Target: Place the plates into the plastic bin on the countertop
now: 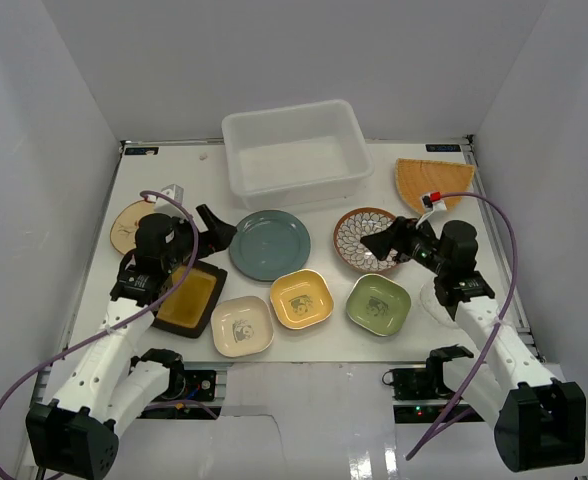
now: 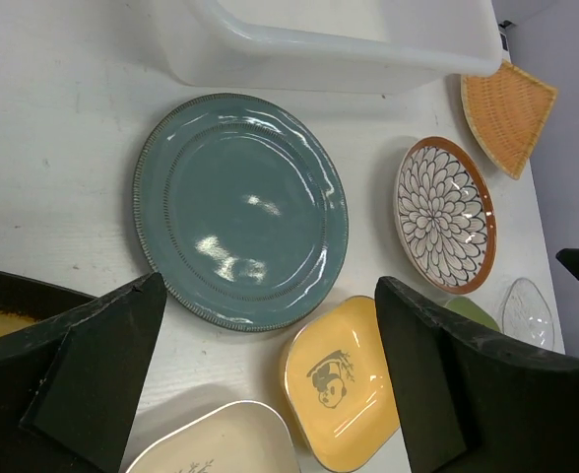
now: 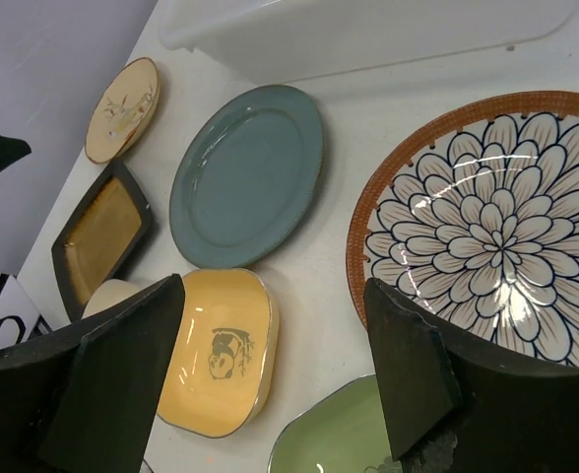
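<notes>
From above, we see the large white translucent plastic bin at the middle of the countertop's far edge. Every plate lies outside it on the countertop. The round teal plate and the brown petal-patterned round plate sit just in front of the bin. The orange fan-shaped plate is by the far right corner, and the tan round plate is by the left edge. Along the near edge run the dark rectangular plate, the cream square plate, the yellow square plate and the green square plate.

The left gripper points at the teal plate's left rim, and the right gripper is over the petal-patterned plate. Both wrist views show the jaws spread wide with nothing between them.

Only the left wrist view shows the small clear plate plainly, near the right edge. From above it seems to lie under the right arm. White walls enclose the countertop on three sides.
</notes>
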